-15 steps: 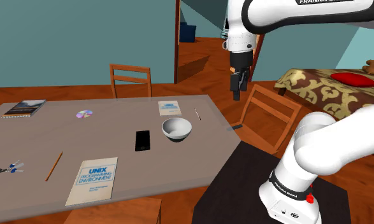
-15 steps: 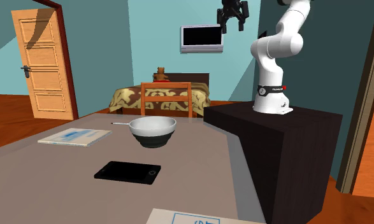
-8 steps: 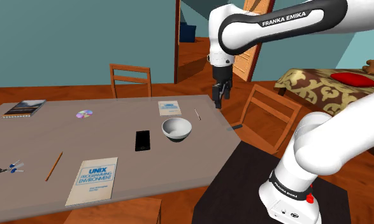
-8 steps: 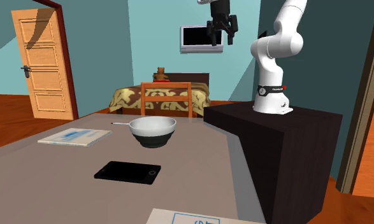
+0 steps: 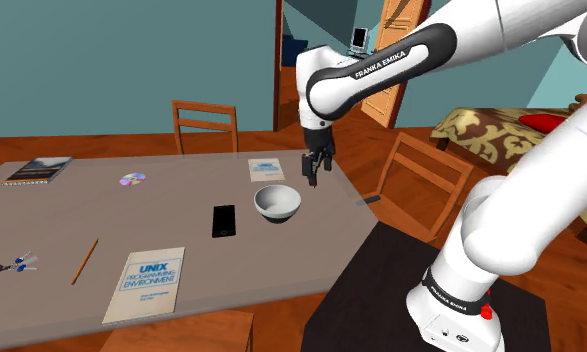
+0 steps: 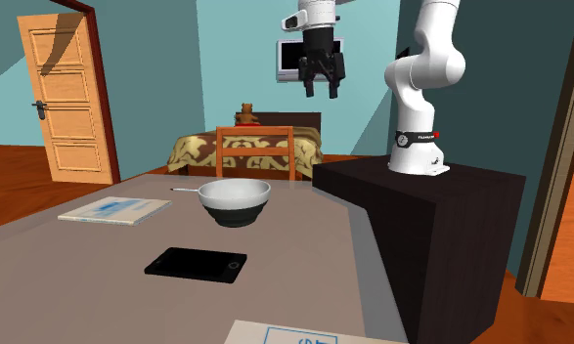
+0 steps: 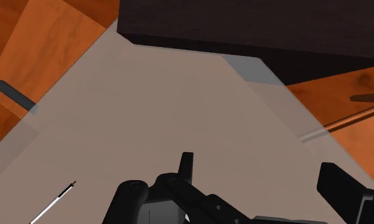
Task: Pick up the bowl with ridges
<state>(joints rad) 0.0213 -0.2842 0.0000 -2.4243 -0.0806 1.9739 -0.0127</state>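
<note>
The bowl (image 5: pixel 278 203) is white inside with a dark lower outside and stands upright on the grey table (image 5: pixel 161 215), close to the edge nearest the stand. From across the table, the bowl (image 6: pixel 235 201) shows a pale rim over a dark base. My gripper (image 5: pixel 309 180) hangs well above the table, just beyond the bowl and toward the shoulder view's right. In the second exterior view the gripper (image 6: pixel 320 93) points down, open and holding nothing. Its two black fingers (image 7: pixel 187 167) stand wide apart over the bare table (image 7: pixel 147 114).
A black phone (image 5: pixel 224 220) lies beside the bowl, a small booklet (image 5: pixel 266 169) behind it. A UNIX book (image 5: pixel 147 282), a pencil (image 5: pixel 85 260), a disc (image 5: pixel 132 180) and keys (image 5: pixel 11 266) lie further off. Wooden chairs (image 5: pixel 421 180) flank the table. The dark stand (image 6: pixel 421 195) borders it.
The arm has swung down and toward the shoulder view's left, from high over the chair to above the table beside the bowl. The fingers stayed apart. The bowl has not moved.
</note>
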